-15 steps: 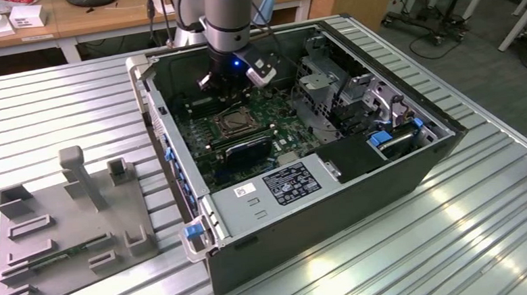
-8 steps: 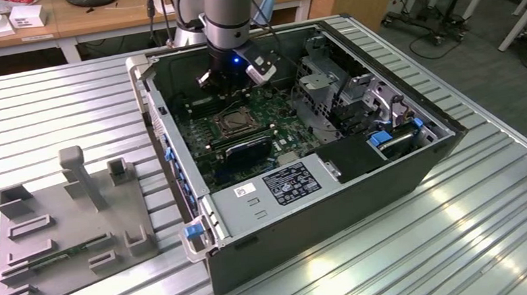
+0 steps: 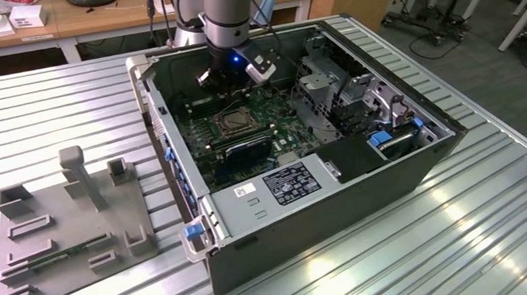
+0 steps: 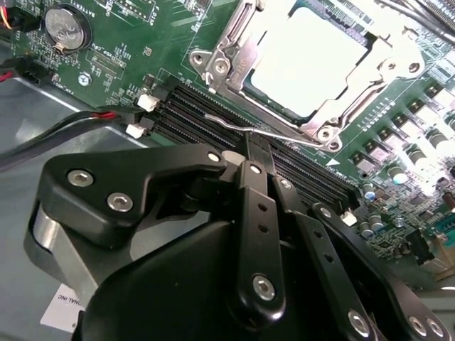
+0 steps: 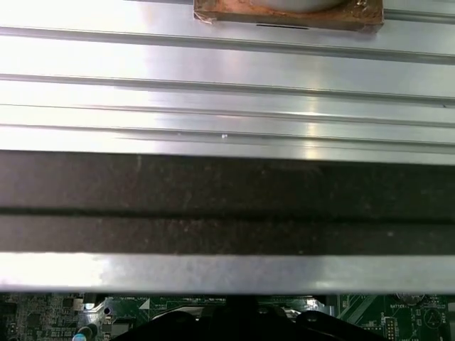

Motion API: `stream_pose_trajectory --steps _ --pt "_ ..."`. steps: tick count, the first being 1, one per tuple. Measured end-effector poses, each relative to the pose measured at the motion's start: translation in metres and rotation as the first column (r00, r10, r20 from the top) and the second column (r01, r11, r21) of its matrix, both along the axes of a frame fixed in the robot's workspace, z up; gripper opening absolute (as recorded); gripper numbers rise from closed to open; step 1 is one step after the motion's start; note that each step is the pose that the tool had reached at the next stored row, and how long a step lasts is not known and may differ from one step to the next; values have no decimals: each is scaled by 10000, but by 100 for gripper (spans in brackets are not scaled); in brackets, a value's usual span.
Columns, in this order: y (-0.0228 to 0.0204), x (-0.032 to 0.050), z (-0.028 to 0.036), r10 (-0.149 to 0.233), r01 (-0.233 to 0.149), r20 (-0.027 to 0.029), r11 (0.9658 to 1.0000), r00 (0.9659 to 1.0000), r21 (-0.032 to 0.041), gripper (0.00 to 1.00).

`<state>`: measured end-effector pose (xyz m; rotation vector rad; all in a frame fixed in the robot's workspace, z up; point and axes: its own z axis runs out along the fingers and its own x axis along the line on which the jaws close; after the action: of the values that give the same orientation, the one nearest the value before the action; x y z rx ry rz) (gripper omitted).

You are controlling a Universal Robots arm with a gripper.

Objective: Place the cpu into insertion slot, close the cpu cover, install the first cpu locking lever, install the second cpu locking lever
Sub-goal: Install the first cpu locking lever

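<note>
The cpu (image 4: 306,60) shows its silver-grey top lying flat in the insertion slot (image 4: 213,67) on the green motherboard. The cpu cover (image 4: 355,92) lies down around it as a steel frame. A thin wire locking lever (image 4: 291,135) runs along the socket's edge beside the memory slots. My gripper (image 4: 250,145) has its black fingers together, and their tip touches this lever. In the exterior view the gripper (image 3: 227,88) reaches into the open computer case just behind the socket (image 3: 230,122).
Black memory slots (image 4: 192,114), red and black cables (image 4: 71,124) and a coin battery (image 4: 64,28) lie near the fingers. A drive cage (image 3: 352,102) stands at the exterior view's right inside the case. A grey fixture plate (image 3: 70,232) rests on the slatted table (image 5: 227,71).
</note>
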<state>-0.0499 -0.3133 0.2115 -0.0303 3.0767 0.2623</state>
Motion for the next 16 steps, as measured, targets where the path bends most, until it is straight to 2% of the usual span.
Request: stream_pose_trajectory --steps 9,11,16 --pt "9 0 8 0 0 0 10000 10000 -4 11" --pt "8 0 30 0 0 -2 10000 10000 -7 11" --pt "9 0 130 0 0 -1 10000 10000 -6 11"
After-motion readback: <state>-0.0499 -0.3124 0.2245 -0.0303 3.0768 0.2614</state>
